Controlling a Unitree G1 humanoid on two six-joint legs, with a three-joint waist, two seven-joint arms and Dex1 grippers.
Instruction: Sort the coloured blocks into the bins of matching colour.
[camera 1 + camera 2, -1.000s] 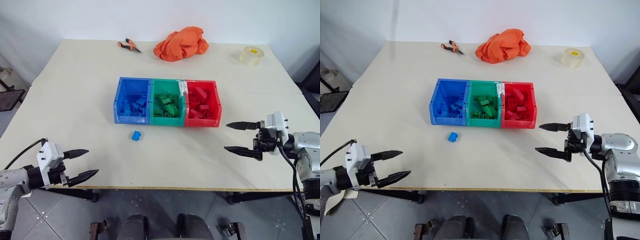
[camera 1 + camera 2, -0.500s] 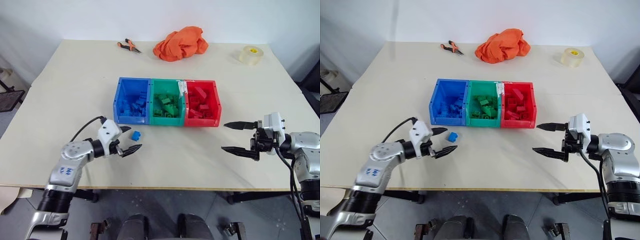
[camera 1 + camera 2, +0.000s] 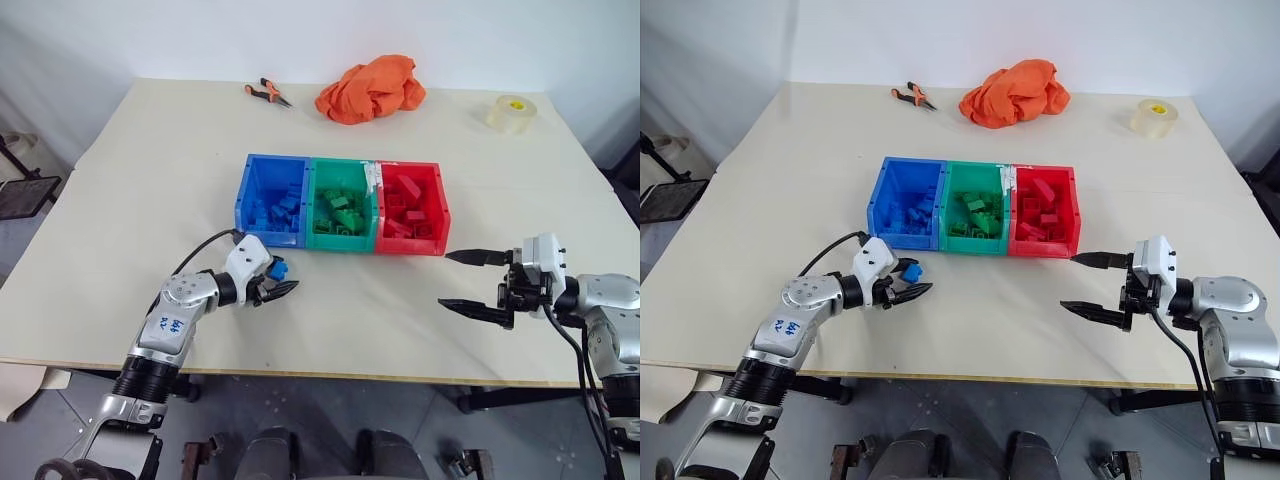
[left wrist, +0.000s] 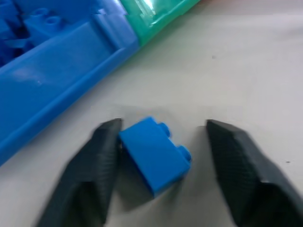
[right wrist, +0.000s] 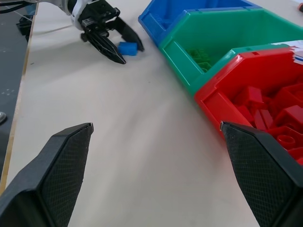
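Left gripper [image 4: 161,142] at a small blue studded plastic brick [image 4: 154,154] on the counter [image 3: 350,300].
Its jaws straddle the brick, one touching; the right gripper's [image 3: 468,282] jaws gape wide, empty.

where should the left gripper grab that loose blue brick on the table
Grip the blue brick across its studded side and its underside, coming in low from the near side, as the left gripper is placed. It lies on its side on the table, studs sideways, so the studs face one finger and the underside the other.

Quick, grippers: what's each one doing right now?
Left gripper: open around the blue block on the table; one finger touches it, the other is clear of it.
Right gripper: open, empty.
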